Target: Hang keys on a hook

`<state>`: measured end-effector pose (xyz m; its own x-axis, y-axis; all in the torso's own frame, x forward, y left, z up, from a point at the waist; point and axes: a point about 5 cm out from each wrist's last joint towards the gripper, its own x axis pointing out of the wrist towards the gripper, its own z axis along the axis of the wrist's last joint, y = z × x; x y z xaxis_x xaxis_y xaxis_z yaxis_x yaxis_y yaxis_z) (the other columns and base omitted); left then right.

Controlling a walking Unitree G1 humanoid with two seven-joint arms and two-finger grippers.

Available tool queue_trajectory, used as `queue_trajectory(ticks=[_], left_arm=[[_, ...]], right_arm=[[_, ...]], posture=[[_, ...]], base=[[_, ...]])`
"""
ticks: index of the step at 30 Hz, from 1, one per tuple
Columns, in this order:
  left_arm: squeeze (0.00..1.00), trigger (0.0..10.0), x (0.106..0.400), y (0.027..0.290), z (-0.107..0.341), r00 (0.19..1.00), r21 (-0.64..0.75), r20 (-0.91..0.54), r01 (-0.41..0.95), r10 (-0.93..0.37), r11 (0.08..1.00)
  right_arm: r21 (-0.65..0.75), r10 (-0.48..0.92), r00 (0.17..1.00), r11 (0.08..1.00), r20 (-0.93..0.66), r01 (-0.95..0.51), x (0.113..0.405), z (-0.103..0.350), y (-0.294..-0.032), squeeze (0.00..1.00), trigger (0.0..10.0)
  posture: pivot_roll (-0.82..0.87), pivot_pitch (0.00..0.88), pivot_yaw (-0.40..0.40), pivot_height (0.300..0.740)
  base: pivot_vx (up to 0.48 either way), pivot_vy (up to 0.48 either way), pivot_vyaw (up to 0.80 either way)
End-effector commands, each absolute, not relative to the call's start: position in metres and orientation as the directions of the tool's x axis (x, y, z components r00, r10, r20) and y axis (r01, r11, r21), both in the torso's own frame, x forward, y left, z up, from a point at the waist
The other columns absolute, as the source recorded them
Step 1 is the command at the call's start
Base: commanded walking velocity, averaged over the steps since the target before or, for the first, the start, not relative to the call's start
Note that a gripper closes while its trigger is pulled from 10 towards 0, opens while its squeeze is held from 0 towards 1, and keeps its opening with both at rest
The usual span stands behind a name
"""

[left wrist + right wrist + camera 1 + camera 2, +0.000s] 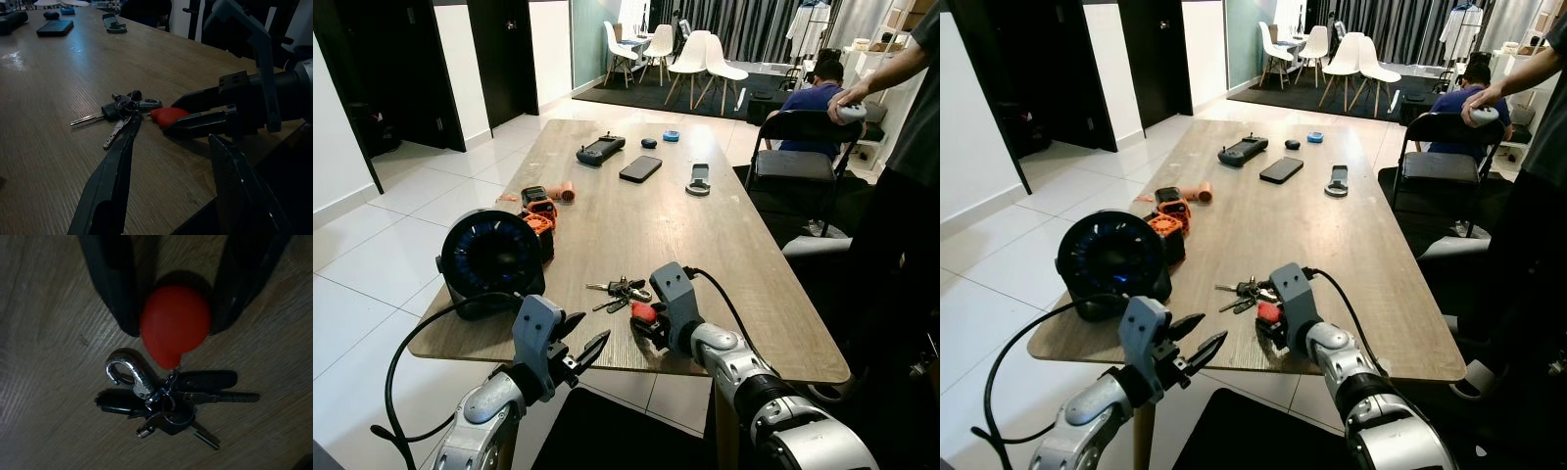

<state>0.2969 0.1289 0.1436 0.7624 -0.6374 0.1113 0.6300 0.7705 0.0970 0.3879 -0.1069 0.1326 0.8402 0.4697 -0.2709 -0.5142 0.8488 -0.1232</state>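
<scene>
A bunch of keys [619, 290] with a silver clip and a red fob [643, 312] lies on the wooden table [636, 225] near its front edge. My right gripper [642, 315] rests low on the table, its two black fingers pressed against both sides of the red fob [176, 328], shut on it. The keys [171, 401] fan out just beyond the fob. My left gripper [590, 330] hovers open off the front edge, a short way left of the keys [122, 108], with nothing between its fingers [112, 181].
A round black device [494, 255] and orange items [540, 211] stand at the table's left. A controller [600, 149], a phone [640, 168] and small objects lie farther back. A black chair [798, 162] and a standing person [901, 196] are at the right.
</scene>
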Motion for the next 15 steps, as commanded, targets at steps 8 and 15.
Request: queue_trajectory(ticks=[8,15], left_arm=[[0.0,10.0,0.2986,0.1273,0.1395,0.765,0.092,0.091,0.631,-0.638,0.77],[0.0,10.0,0.299,0.1274,0.1391,0.766,0.095,0.087,0.63,-0.637,0.771]], right_arm=[[-0.116,0.449,0.833,0.855,-0.325,-0.506,0.382,0.1166,-0.1117,0.0,10.0],[-0.091,0.456,0.83,0.858,-0.322,-0.506,0.3816,0.1161,-0.111,0.0,0.0]], posture=[[0.06,0.133,-0.011,0.74],[0.06,0.13,-0.01,0.74]], base=[[0.0,0.0,0.0],[0.0,0.0,0.0]])
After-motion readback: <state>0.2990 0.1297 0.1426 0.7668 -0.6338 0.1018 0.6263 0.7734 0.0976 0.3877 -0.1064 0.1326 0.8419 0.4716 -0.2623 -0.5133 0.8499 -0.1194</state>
